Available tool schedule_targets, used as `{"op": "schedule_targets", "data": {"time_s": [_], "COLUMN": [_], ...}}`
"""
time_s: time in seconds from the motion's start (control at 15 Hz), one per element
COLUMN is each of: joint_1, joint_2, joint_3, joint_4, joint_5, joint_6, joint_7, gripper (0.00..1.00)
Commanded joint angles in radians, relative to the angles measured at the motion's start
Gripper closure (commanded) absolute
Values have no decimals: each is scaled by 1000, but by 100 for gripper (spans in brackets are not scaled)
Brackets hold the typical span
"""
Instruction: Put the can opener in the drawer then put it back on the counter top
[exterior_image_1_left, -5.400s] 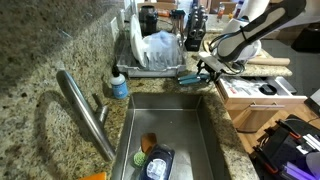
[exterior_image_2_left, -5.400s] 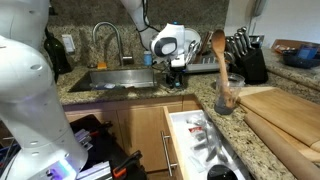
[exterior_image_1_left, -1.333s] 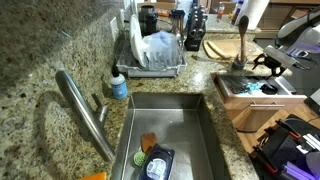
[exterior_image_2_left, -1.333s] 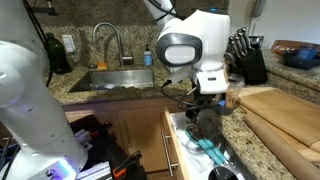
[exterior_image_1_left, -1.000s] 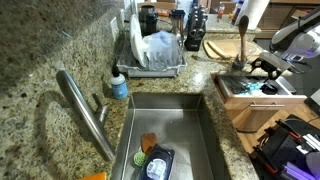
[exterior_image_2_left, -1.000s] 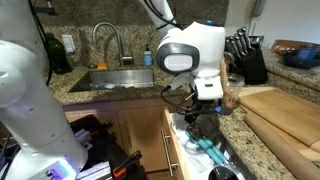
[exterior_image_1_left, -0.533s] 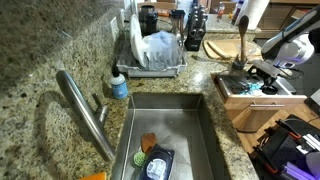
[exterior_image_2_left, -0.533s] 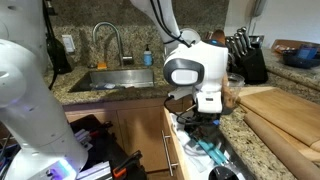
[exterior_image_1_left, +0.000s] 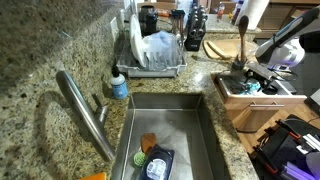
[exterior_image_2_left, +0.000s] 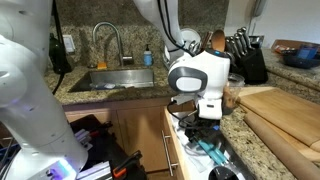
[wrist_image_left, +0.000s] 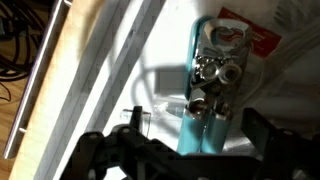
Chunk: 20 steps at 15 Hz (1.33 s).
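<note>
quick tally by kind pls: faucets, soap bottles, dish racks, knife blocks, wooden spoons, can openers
faucet: 1
soap bottle: 1
dish rack: 1
knife block: 1
wooden spoon: 1
can opener: 1
total: 6

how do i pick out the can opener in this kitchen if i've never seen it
Find the steel sink in the granite counter, then the open white drawer beside it. The can opener lies inside, by a red and white packet; it is the one with teal handles and a shiny metal head.
</note>
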<state>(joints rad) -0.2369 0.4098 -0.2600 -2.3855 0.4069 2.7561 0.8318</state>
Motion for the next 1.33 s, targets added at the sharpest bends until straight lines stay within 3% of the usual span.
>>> {"op": "schedule_targets", "data": {"time_s": [0.0, 0.33, 0.6, 0.87, 0.93, 1.0, 1.13, 1.2, 1.27], "joint_1": [-11, 8, 14, 4, 5, 18, 19, 2, -6], "joint_2": [91, 93, 177, 222, 218, 160, 162, 155, 150], "joint_3": [27, 14, 13, 32, 33, 23, 26, 38, 46], "joint_4": [78, 56, 99, 99, 96, 43, 40, 44, 44], "joint_5": [41, 23, 35, 59, 66, 44, 50, 53, 56], "joint_6": [-18, -5, 66, 210, 220, 151, 167, 141, 127], "joint_7": [4, 8, 38, 30, 36, 21, 21, 8, 2], "gripper": [0, 0, 0, 0, 0, 0, 0, 25, 26]}}
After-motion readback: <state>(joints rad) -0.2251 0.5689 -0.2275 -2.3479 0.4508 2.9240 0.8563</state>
